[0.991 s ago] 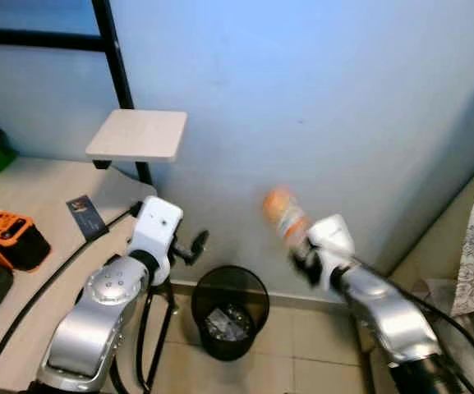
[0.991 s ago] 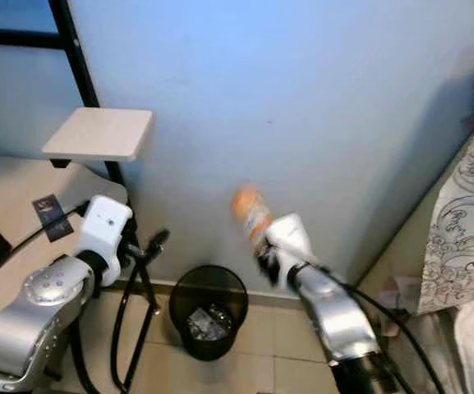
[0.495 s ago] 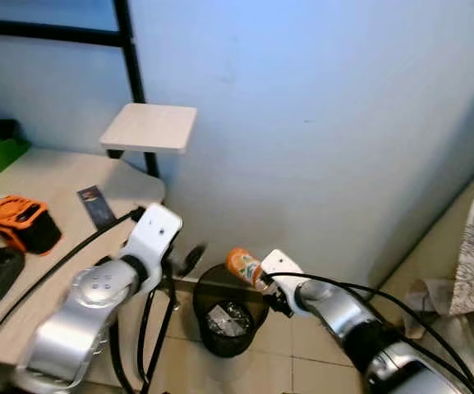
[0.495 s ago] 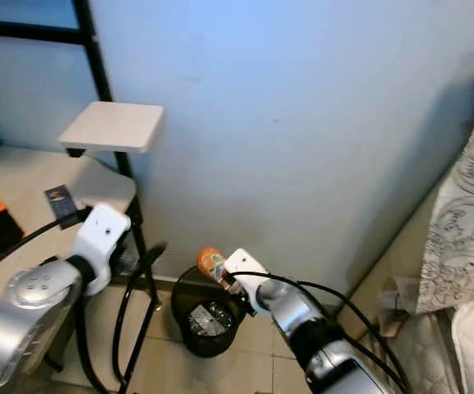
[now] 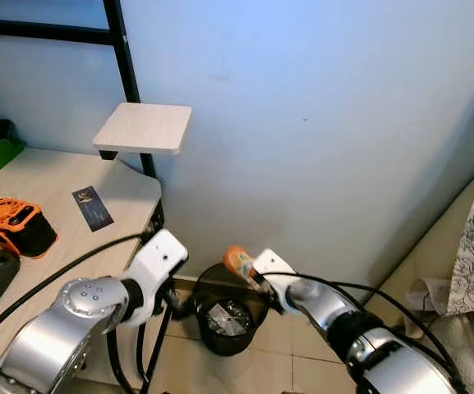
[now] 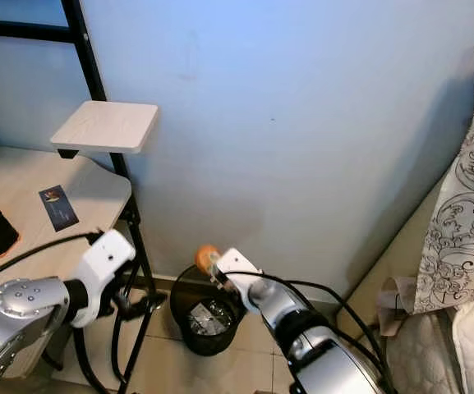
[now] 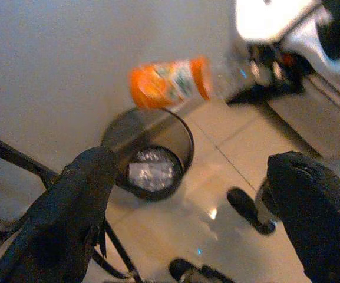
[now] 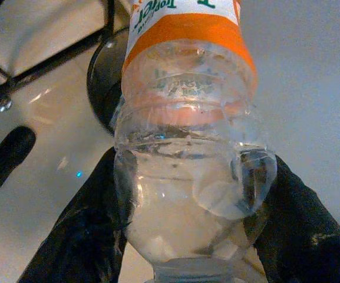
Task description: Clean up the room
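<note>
bottle (image 8: 190, 147): clear plastic, orange and white label
bin (image 5: 231, 322): black
wall (image 5: 319, 98): pale blue
surface (image 5: 64, 213): beige
box (image 5: 16, 227), frame's left edge: orange and black
curtain (image 6: 464, 222), right edge: white, grey swirls

R gripper (image 5: 261, 283) holds orange bottle (image 5: 238, 261) above black bin (image 5: 228, 314); L arm (image 5: 97, 316) beside desk (image 5: 56, 213).

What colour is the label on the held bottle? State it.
Orange with a white band, on the bottle; clearest in the right wrist view.
</note>
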You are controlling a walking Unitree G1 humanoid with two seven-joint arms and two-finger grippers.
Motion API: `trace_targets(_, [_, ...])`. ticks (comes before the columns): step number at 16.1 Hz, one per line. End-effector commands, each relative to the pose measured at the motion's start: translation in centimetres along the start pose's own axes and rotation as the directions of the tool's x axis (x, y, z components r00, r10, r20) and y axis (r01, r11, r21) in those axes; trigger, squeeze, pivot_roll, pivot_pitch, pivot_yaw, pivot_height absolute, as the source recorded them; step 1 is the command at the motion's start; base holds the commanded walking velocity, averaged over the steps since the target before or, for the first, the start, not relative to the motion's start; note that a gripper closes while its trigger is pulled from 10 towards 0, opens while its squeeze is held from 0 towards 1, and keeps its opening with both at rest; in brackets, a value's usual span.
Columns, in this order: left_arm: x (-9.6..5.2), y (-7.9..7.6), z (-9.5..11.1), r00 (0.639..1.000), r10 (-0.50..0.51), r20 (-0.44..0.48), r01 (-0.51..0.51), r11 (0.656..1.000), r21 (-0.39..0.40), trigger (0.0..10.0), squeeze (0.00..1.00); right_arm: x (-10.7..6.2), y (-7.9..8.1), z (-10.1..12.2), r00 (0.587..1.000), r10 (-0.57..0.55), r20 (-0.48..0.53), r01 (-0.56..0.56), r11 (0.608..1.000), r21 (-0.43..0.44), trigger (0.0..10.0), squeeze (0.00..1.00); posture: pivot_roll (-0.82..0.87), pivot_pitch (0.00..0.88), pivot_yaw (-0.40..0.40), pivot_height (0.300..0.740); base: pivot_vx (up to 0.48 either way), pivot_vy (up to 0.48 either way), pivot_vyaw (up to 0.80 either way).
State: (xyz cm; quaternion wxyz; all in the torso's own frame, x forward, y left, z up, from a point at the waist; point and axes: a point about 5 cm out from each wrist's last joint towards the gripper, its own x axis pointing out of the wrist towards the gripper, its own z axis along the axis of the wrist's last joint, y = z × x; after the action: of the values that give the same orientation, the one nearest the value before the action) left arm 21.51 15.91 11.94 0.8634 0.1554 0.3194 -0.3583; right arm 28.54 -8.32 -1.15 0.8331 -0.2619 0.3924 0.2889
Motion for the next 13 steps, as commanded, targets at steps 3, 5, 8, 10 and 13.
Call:
trace_targets(3, [-0.3,0.0,-0.2,0.999,-0.027,-0.032,0.028,0.999,0.02,10.0,0.0,0.0,-0.3,1.2,0.999,-0.024,0.044,0.023,0.999,0.032,10.0,0.0,-0.06,0.0,-0.023,0.74,0.0,0.0,0.0])
trace_targets(5, [-0.3,0.1,-0.3,0.999,-0.034,-0.039,0.035,0.999,0.021,10.0,0.0,0.1,0.1,1.8,0.998,-0.02,0.057,0.018,0.999,0.049,10.0,0.5,-0.06,0.0,-0.021,0.74,0.0,0.0,0.0])
trace_targets(8, [-0.4,-0.2,-0.6,0.998,-0.045,-0.051,0.046,0.999,0.018,10.0,0.0,0.3,0.7,1.9,0.998,-0.004,0.065,-0.001,0.997,0.081,10.0,1.0,-0.06,0.0,-0.018,0.74,0.0,0.0,0.0])
trace_targets(10, [-0.4,-0.3,-0.5,0.998,-0.048,-0.047,0.049,0.999,0.019,10.0,0.0,0.4,1.1,1.7,0.998,0.018,0.066,-0.025,0.994,0.102,10.0,1.0,-0.06,0.0,-0.024,0.74,0.0,0.0,0.0])
trace_targets(13, [-0.5,-0.1,-0.6,0.999,-0.034,-0.041,0.034,0.999,0.01,10.0,0.0,0.6,2.3,0.2,0.996,0.078,0.045,-0.083,0.989,0.119,10.0,1.0,-0.05,0.0,-0.031,0.74,0.0,0.0,0.0])
